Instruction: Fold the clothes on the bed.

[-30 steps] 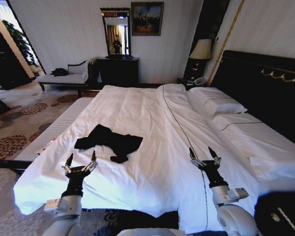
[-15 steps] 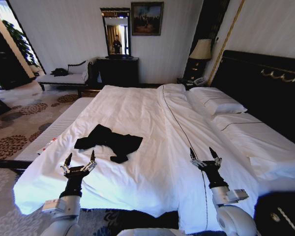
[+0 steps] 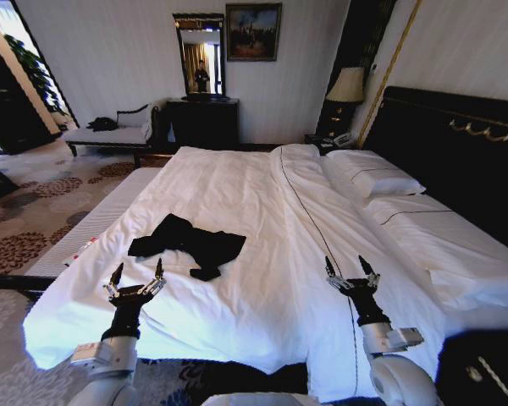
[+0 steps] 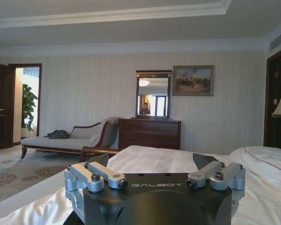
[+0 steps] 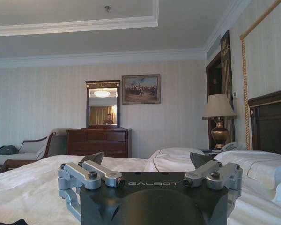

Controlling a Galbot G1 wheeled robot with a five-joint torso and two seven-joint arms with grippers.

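Both grippers hang low over the near edge of the bed, fingers spread wide and nothing between them. Left gripper sits at the near left part of the white duvet; right gripper sits at the near right part, beside the thin dark seam that runs up the duvet. White "GALBOT" lettering reads clearly on the black housing of each one in the wrist views, between the two silver finger links: left gripper, right gripper.

Just beyond the left gripper and slightly toward the middle of the bed lies the black T-shirt, crumpled in a loose heap, apart from the fingers. No lettering can be read on it as it lies. It is well to the left of the right gripper. A small white tube with a red end rests at the bed's left edge, outward of the left gripper.

Far past both grippers stand the pale bench, the dark dresser with its mirror, a framed painting and a lamp. White pillows lie beyond the right gripper, against the dark headboard.

Compared with half a second ago, both grippers and the T-shirt look unchanged.
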